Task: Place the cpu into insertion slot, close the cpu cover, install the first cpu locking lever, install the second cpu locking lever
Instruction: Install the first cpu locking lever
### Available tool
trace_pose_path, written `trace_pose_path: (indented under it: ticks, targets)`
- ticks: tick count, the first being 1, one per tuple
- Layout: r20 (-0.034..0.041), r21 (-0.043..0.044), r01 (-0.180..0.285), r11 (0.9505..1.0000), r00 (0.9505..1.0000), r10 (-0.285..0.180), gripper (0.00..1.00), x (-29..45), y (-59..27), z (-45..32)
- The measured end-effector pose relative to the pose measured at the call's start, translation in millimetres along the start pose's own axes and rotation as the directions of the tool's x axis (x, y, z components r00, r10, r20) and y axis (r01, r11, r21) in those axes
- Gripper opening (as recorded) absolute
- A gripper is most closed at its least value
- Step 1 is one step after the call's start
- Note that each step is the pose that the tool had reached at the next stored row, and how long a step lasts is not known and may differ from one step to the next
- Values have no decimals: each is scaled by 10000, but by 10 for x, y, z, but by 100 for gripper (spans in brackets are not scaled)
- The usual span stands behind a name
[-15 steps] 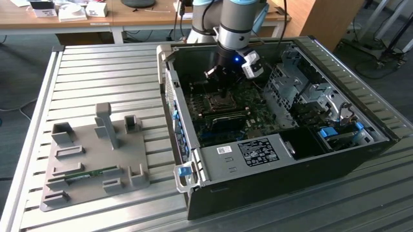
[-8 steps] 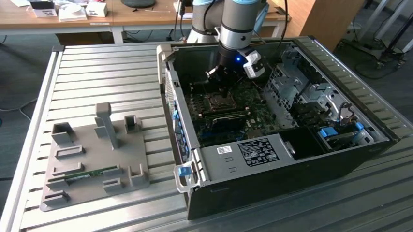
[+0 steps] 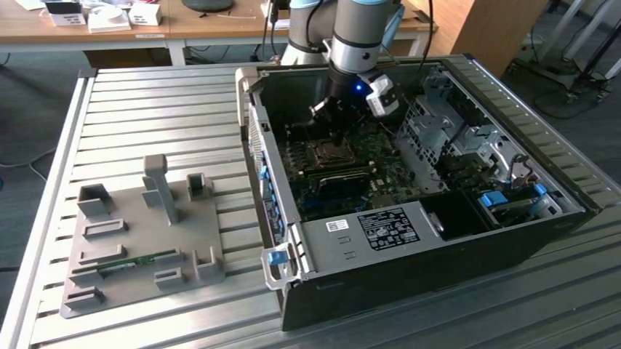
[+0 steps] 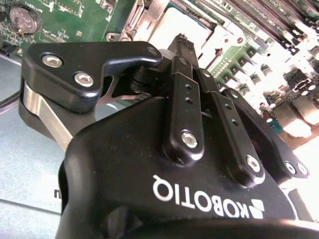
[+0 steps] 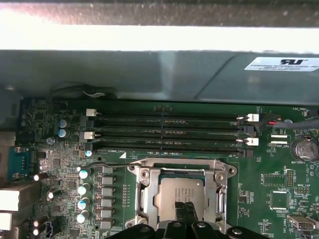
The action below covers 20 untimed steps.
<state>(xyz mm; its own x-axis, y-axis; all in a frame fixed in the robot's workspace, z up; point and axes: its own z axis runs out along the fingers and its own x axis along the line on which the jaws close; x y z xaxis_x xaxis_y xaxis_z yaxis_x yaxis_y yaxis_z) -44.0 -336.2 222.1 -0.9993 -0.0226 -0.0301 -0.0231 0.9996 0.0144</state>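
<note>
The open computer case (image 3: pixel 408 262) lies at 3 o'clock from the grey fixture plate (image 3: pixel 136 240) in the exterior view. Inside, over the green circuit board (image 5: pixel 259 184), the gripper (image 5: pixel 185 211) hangs just above the insertion slot (image 5: pixel 174 162), at its 12 o'clock in the exterior view. Its fingers (image 5: pixel 180 213) are drawn together, with nothing visible between them. The cpu cover (image 5: pixel 149 196) appears to lie flat around the cpu (image 5: pixel 179 191), which is seated in the slot. I judge the cover step to be in hand, and it calls for a light, square downward press.
</note>
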Motion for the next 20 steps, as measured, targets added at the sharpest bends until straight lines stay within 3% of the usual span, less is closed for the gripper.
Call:
trace_pose_path:
  ticks: [20]
  targets:
    - [0,0,0,10000,10000,0,11,-2,1,-77]
